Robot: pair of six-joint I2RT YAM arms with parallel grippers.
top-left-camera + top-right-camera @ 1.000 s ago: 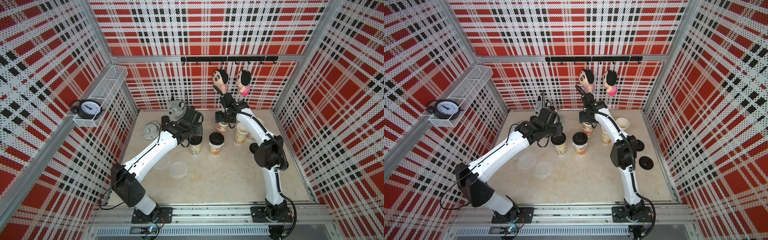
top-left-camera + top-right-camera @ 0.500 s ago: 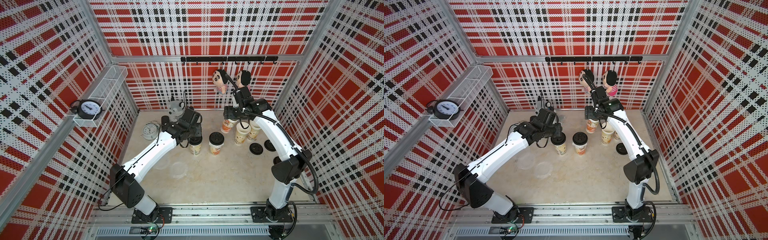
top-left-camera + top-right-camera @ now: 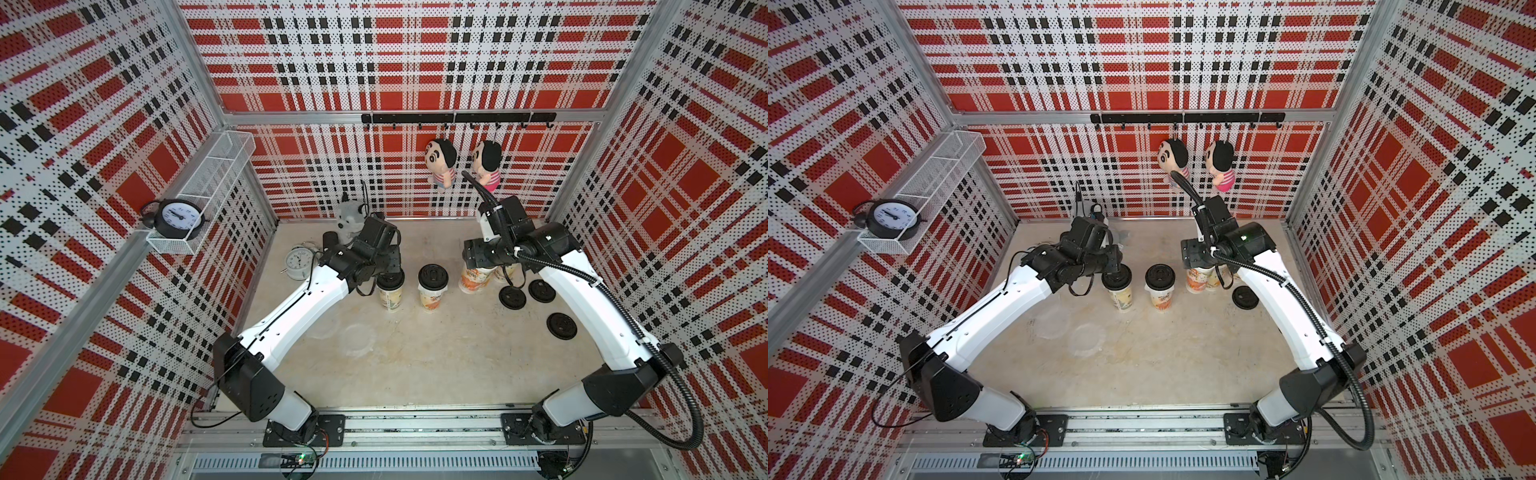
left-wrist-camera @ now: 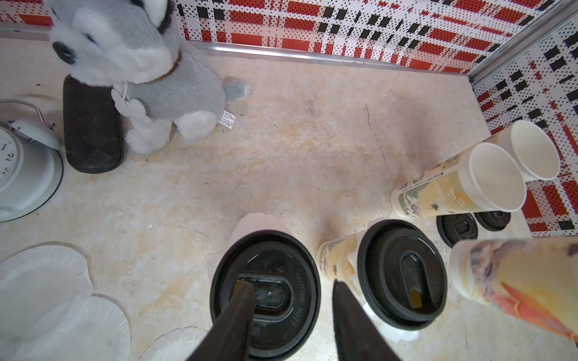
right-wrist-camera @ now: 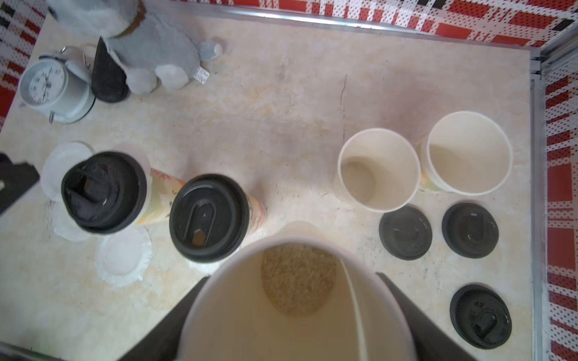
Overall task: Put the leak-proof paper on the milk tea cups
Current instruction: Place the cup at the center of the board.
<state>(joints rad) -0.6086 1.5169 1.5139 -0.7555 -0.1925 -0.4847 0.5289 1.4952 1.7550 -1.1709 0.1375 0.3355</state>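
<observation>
The right arm [image 3: 582,299] has swung its elbow outward; the right gripper [image 5: 291,276] clamps an open milk tea cup [image 5: 237,312]. The left gripper [image 4: 291,284], jaws apart, hovers empty above and behind a lidded cup [image 4: 281,250]. Leak-proof paper sheets [image 4: 40,281] lie loose beside that cup; black lids [image 5: 405,233] lie near the right gripper.

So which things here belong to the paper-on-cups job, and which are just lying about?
Job: milk tea cups, leak-proof paper, black lids.
Lying about: plush dog, white alarm clock, black clock, wire shelf, black case, hanging dolls.
</observation>
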